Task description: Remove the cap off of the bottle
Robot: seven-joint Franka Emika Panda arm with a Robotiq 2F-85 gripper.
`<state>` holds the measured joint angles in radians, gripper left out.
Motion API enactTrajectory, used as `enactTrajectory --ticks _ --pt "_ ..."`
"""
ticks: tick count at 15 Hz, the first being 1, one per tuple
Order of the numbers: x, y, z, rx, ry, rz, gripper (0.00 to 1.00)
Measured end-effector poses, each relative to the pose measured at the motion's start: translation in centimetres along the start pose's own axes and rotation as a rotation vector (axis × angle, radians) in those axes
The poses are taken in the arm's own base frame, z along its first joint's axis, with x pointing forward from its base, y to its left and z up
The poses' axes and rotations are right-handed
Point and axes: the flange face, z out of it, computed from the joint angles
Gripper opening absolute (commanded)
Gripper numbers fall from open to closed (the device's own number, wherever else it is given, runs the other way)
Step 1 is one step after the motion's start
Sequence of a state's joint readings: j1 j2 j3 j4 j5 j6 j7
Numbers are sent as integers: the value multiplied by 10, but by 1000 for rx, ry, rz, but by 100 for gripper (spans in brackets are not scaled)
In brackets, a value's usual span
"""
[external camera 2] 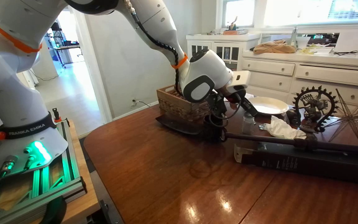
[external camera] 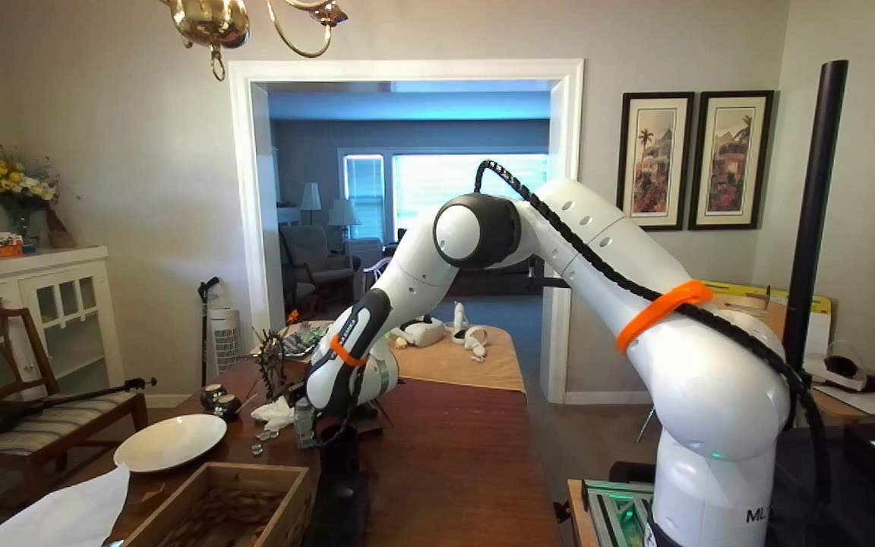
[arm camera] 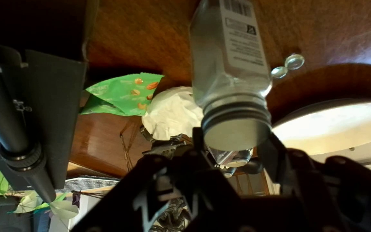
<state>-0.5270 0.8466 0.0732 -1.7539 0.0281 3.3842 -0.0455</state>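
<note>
Here, the cap [arm camera: 237, 133] sits on top of the bottle [arm camera: 229, 69]. The claw [arm camera: 234, 141] pinches the cap from both sides, likely so it can twist or pull it off. The bottle stands up on the table [external camera 2: 163, 165], which probably helps keep it steady.

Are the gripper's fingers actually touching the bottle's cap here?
Touching: the wrist view shows the fingers against opposite sides of the cap, with no gap visible on either side.

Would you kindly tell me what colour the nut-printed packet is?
The packet is green, seen best in the wrist view.
</note>
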Motion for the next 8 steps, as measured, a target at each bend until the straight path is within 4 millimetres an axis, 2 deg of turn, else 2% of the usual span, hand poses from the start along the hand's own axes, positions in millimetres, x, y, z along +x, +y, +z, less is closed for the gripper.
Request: enactTrajectory --ticks 3,8 --pt "0 0 0 0 2 0 30" --pt "1 0 -1 0 10 4 20"
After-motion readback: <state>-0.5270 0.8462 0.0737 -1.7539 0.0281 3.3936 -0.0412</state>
